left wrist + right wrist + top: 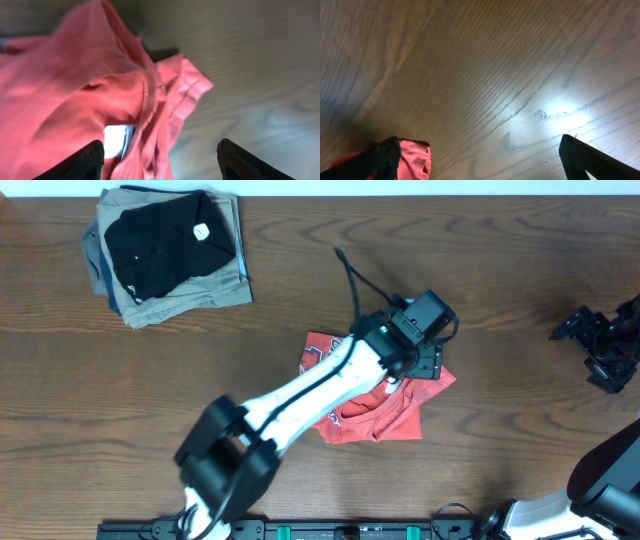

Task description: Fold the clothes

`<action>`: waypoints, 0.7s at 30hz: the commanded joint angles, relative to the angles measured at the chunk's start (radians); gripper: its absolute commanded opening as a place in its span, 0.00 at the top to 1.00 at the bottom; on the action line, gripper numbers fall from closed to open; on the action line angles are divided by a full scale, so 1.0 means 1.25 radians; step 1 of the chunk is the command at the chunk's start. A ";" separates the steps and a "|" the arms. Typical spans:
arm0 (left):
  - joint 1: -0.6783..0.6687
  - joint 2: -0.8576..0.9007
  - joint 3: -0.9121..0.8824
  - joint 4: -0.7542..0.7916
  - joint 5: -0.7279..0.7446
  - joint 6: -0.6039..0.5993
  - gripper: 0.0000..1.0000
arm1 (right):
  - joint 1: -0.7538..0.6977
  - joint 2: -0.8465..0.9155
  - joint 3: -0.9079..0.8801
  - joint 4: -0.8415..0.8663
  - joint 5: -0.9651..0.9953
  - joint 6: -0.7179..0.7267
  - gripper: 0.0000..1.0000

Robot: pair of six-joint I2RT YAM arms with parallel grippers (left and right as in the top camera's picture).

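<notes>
The T-shirt [385,412] lies crumpled, right of the folded stack [170,255] and nearer the robot. The left gripper [161,155], jaws part open and empty, hangs directly above the shirt, so it is the nearer arm. The right gripper [481,152], fully open and empty, stands farther right of the stack.

A dark brown wood-grain surface [520,440] is filling the view, and a patch of light [560,115] is glaring off the grain.

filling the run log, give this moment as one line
left gripper: open above crumpled red-orange T-shirt | right gripper: open, over wooden table | fold: unfinished
</notes>
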 commanded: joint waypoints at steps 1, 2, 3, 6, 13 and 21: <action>0.006 0.058 -0.003 0.025 0.008 -0.047 0.27 | -0.007 -0.014 0.009 0.000 0.008 -0.001 0.01; 0.007 0.071 -0.003 0.043 0.008 -0.047 0.27 | -0.007 -0.014 0.009 0.000 0.008 -0.001 0.01; 0.008 0.081 -0.003 0.059 0.007 -0.047 0.27 | -0.007 -0.014 0.009 0.000 0.008 -0.001 0.01; 0.015 0.097 -0.003 0.101 -0.020 -0.047 0.27 | -0.007 -0.014 0.009 0.000 0.008 -0.001 0.01; 0.038 0.098 -0.003 0.171 -0.062 -0.015 0.27 | -0.007 -0.014 0.009 0.000 0.008 -0.001 0.01; 0.038 0.133 -0.003 0.184 -0.046 -0.008 0.31 | -0.007 -0.014 0.009 0.000 0.008 -0.001 0.01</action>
